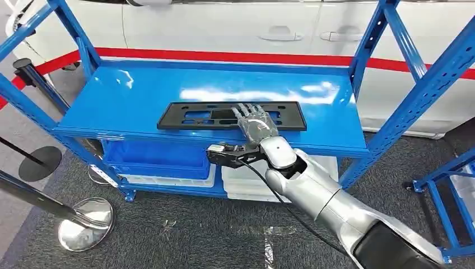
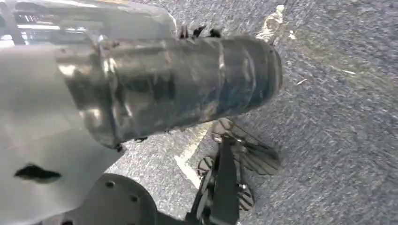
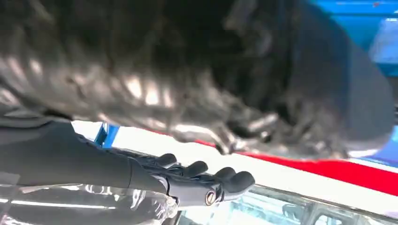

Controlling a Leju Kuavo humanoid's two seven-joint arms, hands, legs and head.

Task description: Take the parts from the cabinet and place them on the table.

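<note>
Evidently the reach-and-grasp step was in hand: the silver right hand [image 1: 256, 124] lay flat on the near edge of the flat black rectangular plastic frame with cut-out slots [image 1: 190, 116], fingers spread, nothing yet clasped. The frame rested lengthwise on the glossy blue metal cabinet shelf [image 1: 123, 95]. Next, the fingers would need to close around its rim.
</note>
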